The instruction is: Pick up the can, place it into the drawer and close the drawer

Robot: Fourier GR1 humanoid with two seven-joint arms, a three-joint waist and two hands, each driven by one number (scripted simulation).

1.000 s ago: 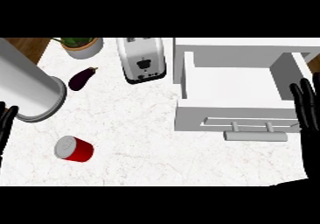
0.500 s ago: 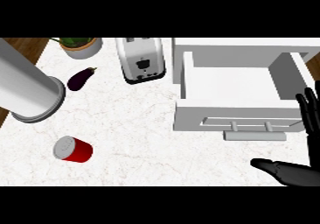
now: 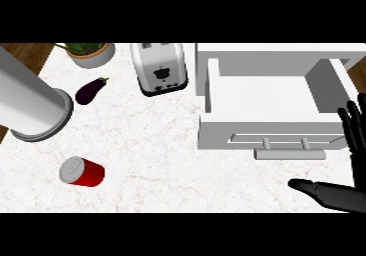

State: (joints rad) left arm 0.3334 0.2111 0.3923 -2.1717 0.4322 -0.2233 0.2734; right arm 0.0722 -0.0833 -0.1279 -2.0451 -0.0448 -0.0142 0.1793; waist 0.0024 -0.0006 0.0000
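The red metal can (image 3: pixel 82 171) stands upright on the white marble counter (image 3: pixel 178 150), well to the left of the open white drawer (image 3: pixel 267 100) and nearer the robot than its front. The black right hand (image 3: pixel 359 142) stands just right of the drawer's front, fingers straight and upright, holding nothing. The dark shape below and to the right of the drawer's grey bar handle (image 3: pixel 289 154) looks like its thumb.

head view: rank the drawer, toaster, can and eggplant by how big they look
1. drawer, by far the largest
2. toaster
3. can, standing upright
4. eggplant, slimmer than the can but close to it in length, so the last two are nearly alike
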